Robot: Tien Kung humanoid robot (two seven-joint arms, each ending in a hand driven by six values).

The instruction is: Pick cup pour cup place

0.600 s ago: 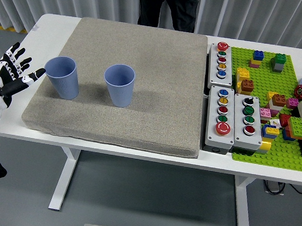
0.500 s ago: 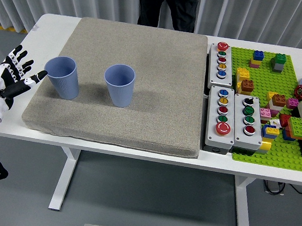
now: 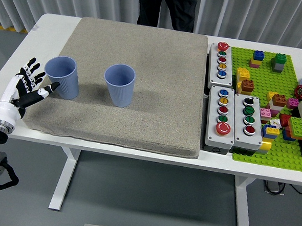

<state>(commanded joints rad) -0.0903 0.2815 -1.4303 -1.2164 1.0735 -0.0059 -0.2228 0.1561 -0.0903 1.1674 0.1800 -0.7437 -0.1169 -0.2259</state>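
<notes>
Two blue cups stand upright on the grey mat (image 3: 144, 56): the left cup (image 3: 63, 77) near the mat's left edge, the right cup (image 3: 120, 84) a hand's width further right. My left hand (image 3: 33, 85) hovers just left of the left cup, fingers spread, thumb pointing at the cup's lower side without touching it. It holds nothing. The right hand is out of view.
Three grey button boxes (image 3: 222, 60) (image 3: 222, 117) (image 3: 248, 120) sit right of the mat. A green baseplate (image 3: 271, 151) with several coloured bricks fills the far right. A person (image 3: 167, 9) in dark clothes stands at the far side.
My left hand has moved right and slightly down, closing in on the left cup. The cups have not moved.
</notes>
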